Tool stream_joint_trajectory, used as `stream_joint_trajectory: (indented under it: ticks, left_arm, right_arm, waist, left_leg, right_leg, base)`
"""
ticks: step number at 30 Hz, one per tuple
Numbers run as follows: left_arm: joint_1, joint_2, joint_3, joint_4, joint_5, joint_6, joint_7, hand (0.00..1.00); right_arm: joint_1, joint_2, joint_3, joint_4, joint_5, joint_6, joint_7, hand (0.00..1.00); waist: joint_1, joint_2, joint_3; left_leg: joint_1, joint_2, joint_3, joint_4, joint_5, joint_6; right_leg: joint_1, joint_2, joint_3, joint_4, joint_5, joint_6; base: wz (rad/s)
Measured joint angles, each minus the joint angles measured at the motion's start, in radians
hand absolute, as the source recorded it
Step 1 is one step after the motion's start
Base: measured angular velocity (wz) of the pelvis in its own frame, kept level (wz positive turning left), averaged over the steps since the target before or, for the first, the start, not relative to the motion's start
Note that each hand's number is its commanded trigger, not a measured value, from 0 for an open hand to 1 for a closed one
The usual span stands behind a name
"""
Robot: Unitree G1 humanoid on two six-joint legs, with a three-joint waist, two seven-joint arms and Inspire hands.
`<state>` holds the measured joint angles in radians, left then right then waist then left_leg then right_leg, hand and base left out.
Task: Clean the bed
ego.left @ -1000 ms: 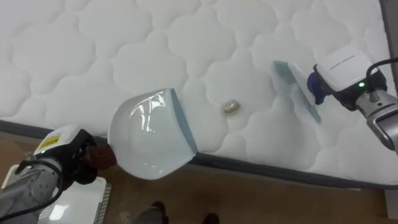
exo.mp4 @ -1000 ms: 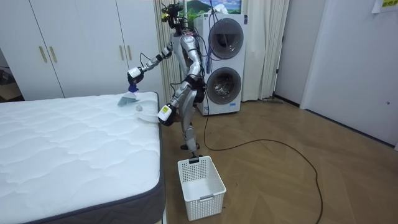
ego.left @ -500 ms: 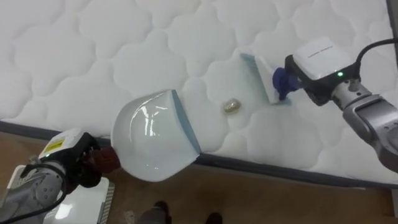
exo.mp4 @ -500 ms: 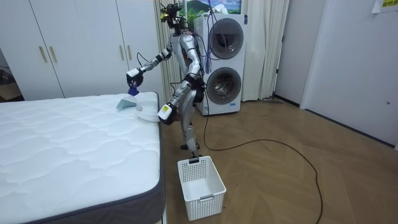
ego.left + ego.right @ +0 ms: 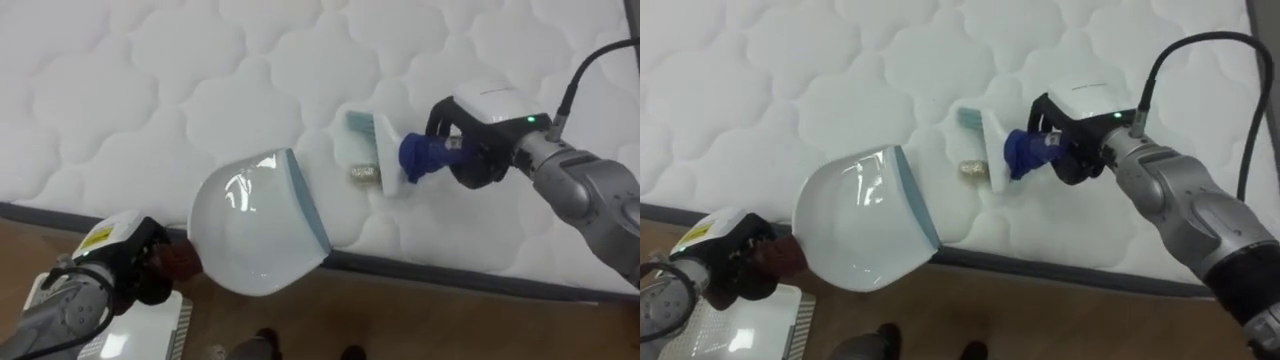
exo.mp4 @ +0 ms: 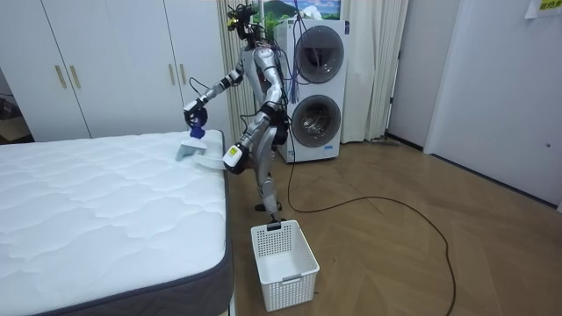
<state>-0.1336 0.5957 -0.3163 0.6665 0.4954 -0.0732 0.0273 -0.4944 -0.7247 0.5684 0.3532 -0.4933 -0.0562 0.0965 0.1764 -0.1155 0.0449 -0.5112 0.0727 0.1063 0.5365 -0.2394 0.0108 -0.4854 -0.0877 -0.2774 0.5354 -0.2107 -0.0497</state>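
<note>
Now, an entry at the bed edge. Change over the last second: the right robot hand (image 5: pixel 480 152), fingers curled tight round the blue handle of the white-headed hand brush with teal bristles (image 5: pixel 385 160), has travelled across the white quilted mattress (image 5: pixel 150 80) towards the left robot hand. A second ago the brush stood well apart from the small crumpled yellowish scrap (image 5: pixel 364 175). Half a second ago it was near. Now the brush head sits just beside the scrap, on the side away from the pan. It may be touching, but I cannot tell contact from either eye view.

Left robot hand (image 5: pixel 128 268): closed round the reddish-brown handle of the white plastic dustpan with a blue-grey lip (image 5: pixel 255 235). It has barely shifted. The lip lies on the mattress at its edge, mouth facing the right robot hand, with the scrap between lip and brush.

Scrap: it looks to be in the same spot on the quilting as before, so not yet displaced.

Reading: the approach is done and the sweep proper has not begun. Scrap, brush and pan mouth are roughly in line, which is what I want. Next I judge a short low stroke from the right robot hand towards the left one, bristles kept down on the fabric.

Risk: the scrap looks light and the quilting is bumpy, so it may hop past the lip or roll off the bed edge. The white slatted plastic basket (image 6: pixel 294 279) stands on the floor beside the bed, below the left robot hand, for emptying afterwards.
</note>
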Motion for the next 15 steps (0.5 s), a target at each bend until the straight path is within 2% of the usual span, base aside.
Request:
stream_joint_trajectory:
  ticks: [4, 11, 15]
  left_arm:
    - [0.000, 0.000, 0.000, 0.000, -0.002, -0.001, -0.001, 1.00]
    - [-0.001, -0.002, 0.000, 0.026, -0.014, -0.017, -0.004, 1.00]
    - [-0.001, -0.014, 0.000, 0.037, -0.013, -0.018, -0.005, 1.00]
  right_arm:
    - [0.001, 0.028, 0.000, -0.004, 0.035, -0.005, 0.069, 1.00]
    - [0.005, 0.028, 0.000, -0.018, 0.045, -0.016, 0.129, 1.00]
    - [0.010, 0.028, 0.000, -0.045, 0.062, -0.016, 0.152, 1.00]
  waist:
    - [0.000, 0.005, -0.0028]
    - [-0.006, 0.008, -0.0048]
    - [-0.003, 0.009, -0.0049]
  left_leg:
    - [-0.001, -0.002, -0.001, 0.000, 0.002, -0.004]
    - [0.000, -0.014, -0.022, 0.005, 0.005, -0.008]
    - [0.000, -0.015, -0.025, 0.010, 0.005, -0.008]
  right_leg:
    - [0.000, 0.001, -0.004, 0.000, -0.004, -0.006]
    - [0.007, -0.013, -0.016, 0.000, -0.020, -0.010]
    - [0.008, -0.014, -0.016, -0.001, -0.023, -0.010]
  base:
    - [0.00]
    - [0.04]
    - [0.03]
